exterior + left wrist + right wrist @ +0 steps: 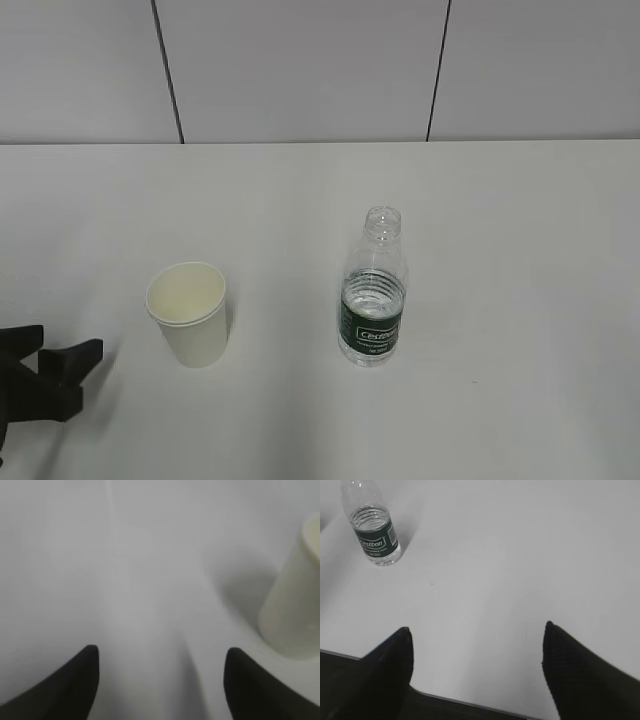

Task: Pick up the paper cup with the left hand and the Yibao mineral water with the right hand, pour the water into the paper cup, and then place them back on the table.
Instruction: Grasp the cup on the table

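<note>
The cream-white paper cup (188,313) stands upright on the white table (500,220), left of centre. The clear Yibao mineral water bottle (373,290) with a dark green label stands upright to its right, capless, partly filled. My left gripper (65,362) is at the lower left edge, open and empty, left of the cup. In the left wrist view the gripper (160,652) is open, with the cup (292,605) at the right edge. My right gripper (476,630) is open and empty near the table's front edge; the bottle (372,527) stands far at its upper left. The right gripper is out of the exterior view.
A grey panelled wall (300,70) runs behind the table's far edge. The table's front edge (470,702) shows under my right gripper, with dark space below it.
</note>
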